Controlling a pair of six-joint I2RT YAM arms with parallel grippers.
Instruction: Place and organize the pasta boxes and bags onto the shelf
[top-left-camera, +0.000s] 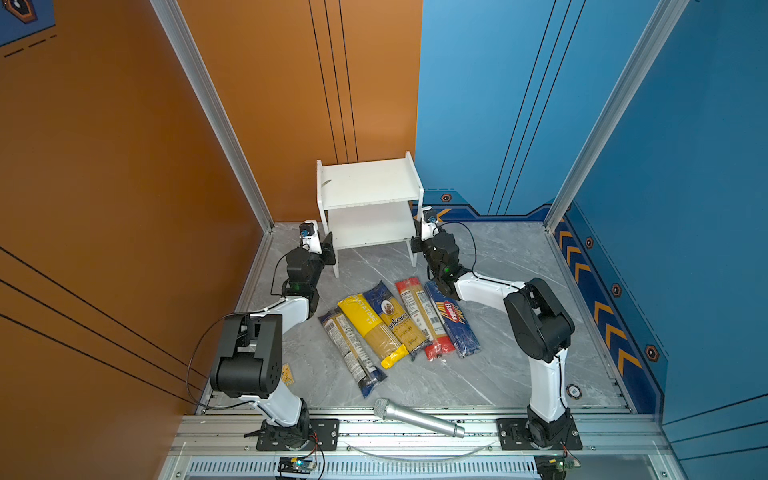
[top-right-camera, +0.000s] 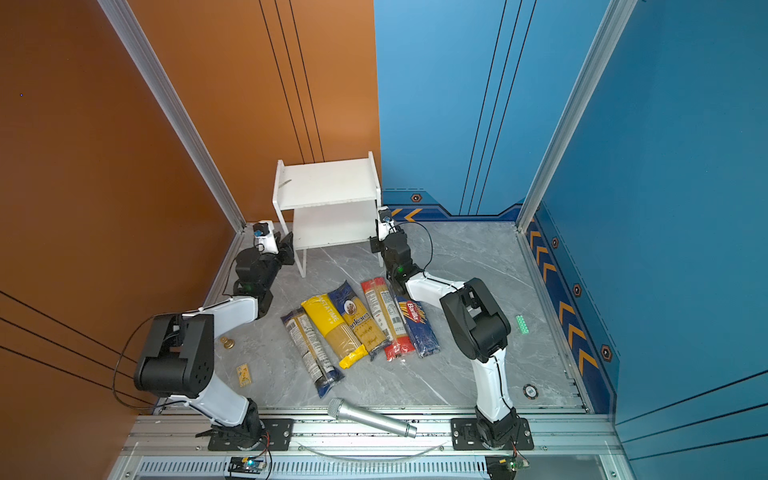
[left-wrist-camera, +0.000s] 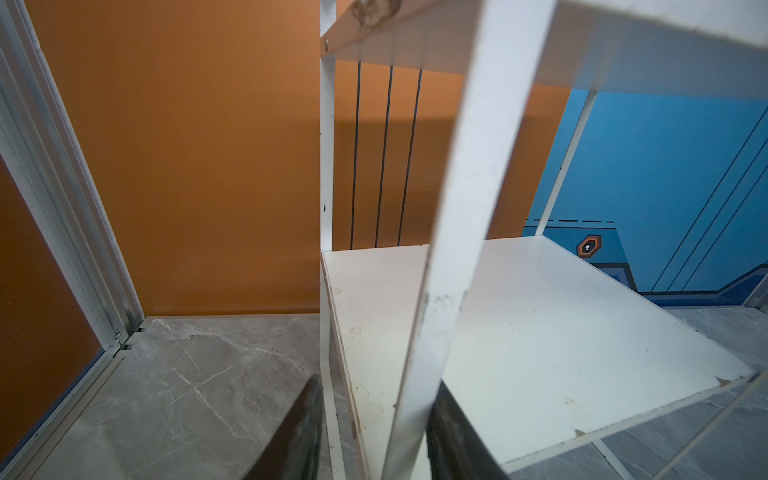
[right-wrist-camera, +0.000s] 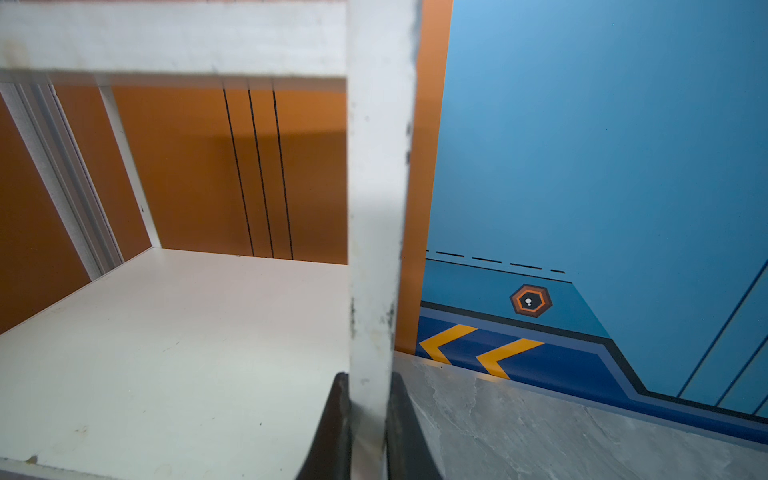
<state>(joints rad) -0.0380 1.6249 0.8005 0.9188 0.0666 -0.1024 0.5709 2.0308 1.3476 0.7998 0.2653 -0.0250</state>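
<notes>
The white two-tier shelf (top-left-camera: 370, 183) stands at the back against the wall, both boards bare. My left gripper (top-left-camera: 330, 249) is at its left front leg. In the left wrist view its fingers (left-wrist-camera: 291, 436) straddle that leg (left-wrist-camera: 457, 249), one pad touching it and the other apart from it. My right gripper (top-left-camera: 415, 243) is shut on the right front leg (right-wrist-camera: 374, 249), both pads pressed to it. Five pasta packs lie side by side on the floor: clear with dark-blue ends (top-left-camera: 351, 353), yellow (top-left-camera: 372, 330), dark-blue Ankara (top-left-camera: 392, 318), red-ended (top-left-camera: 419, 318), Barilla (top-left-camera: 453, 320).
A silver microphone (top-left-camera: 417, 417) lies across the front rail. A small yellow card (top-left-camera: 286, 373) and a brass piece (top-right-camera: 226, 343) lie near the left arm. A green block (top-right-camera: 522, 324) and a round chip (top-left-camera: 573, 390) lie at the right. Orange and blue walls enclose the floor.
</notes>
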